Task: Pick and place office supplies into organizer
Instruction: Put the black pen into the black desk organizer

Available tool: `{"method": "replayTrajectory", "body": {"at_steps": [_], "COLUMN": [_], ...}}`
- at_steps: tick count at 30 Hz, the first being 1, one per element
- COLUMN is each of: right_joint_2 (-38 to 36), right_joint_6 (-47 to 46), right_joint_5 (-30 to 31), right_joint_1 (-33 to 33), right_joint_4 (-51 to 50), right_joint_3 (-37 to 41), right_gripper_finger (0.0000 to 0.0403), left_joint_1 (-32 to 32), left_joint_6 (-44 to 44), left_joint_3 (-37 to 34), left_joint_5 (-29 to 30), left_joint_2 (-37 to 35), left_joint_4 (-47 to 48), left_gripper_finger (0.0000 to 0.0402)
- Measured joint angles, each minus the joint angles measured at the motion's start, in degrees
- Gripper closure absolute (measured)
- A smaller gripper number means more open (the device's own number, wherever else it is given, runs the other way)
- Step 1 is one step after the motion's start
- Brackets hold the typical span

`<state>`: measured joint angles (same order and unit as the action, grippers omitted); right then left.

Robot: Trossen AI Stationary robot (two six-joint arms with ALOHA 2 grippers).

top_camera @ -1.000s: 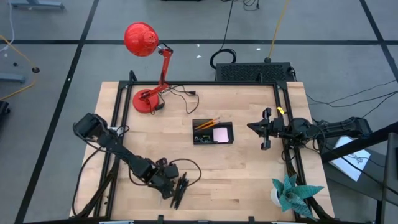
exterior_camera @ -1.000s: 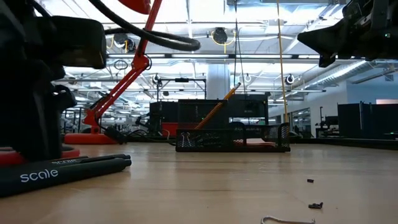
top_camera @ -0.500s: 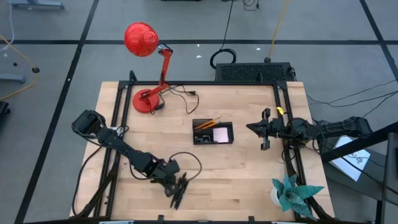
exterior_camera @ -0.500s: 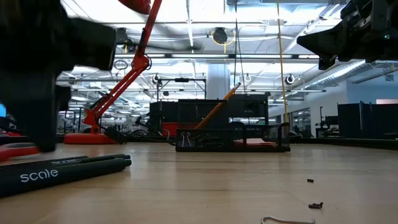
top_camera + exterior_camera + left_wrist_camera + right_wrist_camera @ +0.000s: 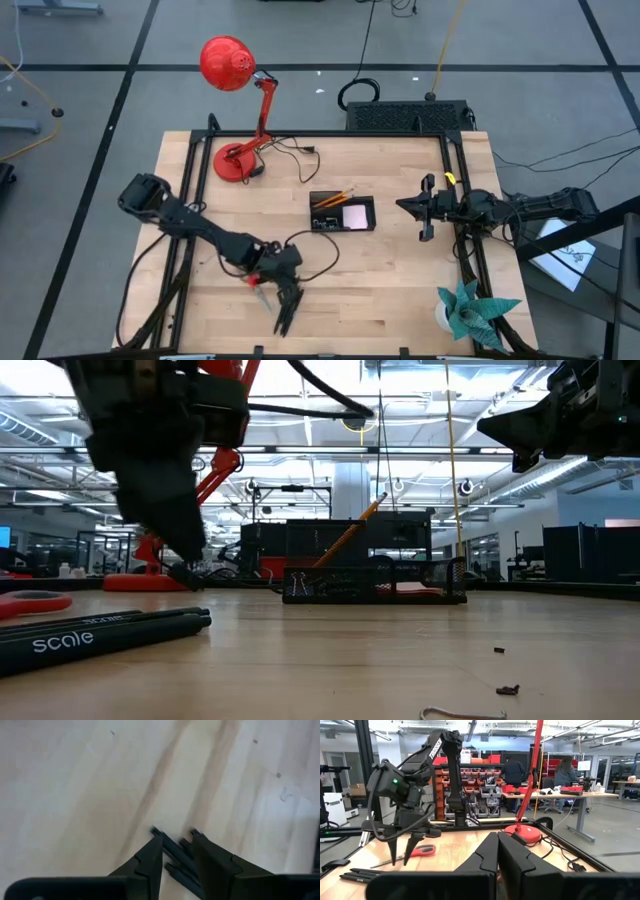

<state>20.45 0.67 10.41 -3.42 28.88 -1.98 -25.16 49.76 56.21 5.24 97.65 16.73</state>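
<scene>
Left gripper point(image 5: 285, 300) hangs above the black pens point(image 5: 284, 315) near the tabletop's point(image 5: 400, 290) front edge; we see its fingers parted, nothing between them. Red-handled scissors point(image 5: 259, 283) lie just beside it. Our right gripper point(image 5: 424, 208) is clenched empty by the right edge. Between them the organizer point(image 5: 342, 214) sits mid-tabletop holding orange pencils point(image 5: 336, 196), bare wood all around it.

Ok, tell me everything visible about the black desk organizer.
The organizer is a small black rectangular mesh tray with compartments, sitting flat near the middle of the wooden table. Orange pencils lean out of one compartment, tilted; a pale pink sticky-note pad lies in another. No claw touches it.
</scene>
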Motion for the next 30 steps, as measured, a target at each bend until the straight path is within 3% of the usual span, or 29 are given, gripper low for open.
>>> {"method": "replayTrajectory", "body": {"at_steps": [13, 22, 30], "right_joint_2": [0.0, 0.0, -0.01], "right_joint_6": [0.02, 0.02, 0.0], "right_joint_5": [0.01, 0.02, 0.0], "right_joint_1": [0.0, 0.0, 0.0], "right_joint_4": [-0.23, -0.44, -0.44], "right_joint_3": [0.0, 0.0, 0.0], "right_gripper_finger": [0.0399, 0.0399, 0.0399], "left_joint_1": [-0.21, -5.43, -5.56], "left_joint_6": [-5.26, 6.25, 10.35], "left_joint_3": [5.11, 10.96, 11.1], "left_joint_5": [-2.2, -3.57, -4.19], "left_joint_2": [6.38, 5.88, 8.34], "left_joint_4": [4.24, 19.56, 18.19], "left_gripper_finger": [0.0289, 0.0289, 0.0289]}}
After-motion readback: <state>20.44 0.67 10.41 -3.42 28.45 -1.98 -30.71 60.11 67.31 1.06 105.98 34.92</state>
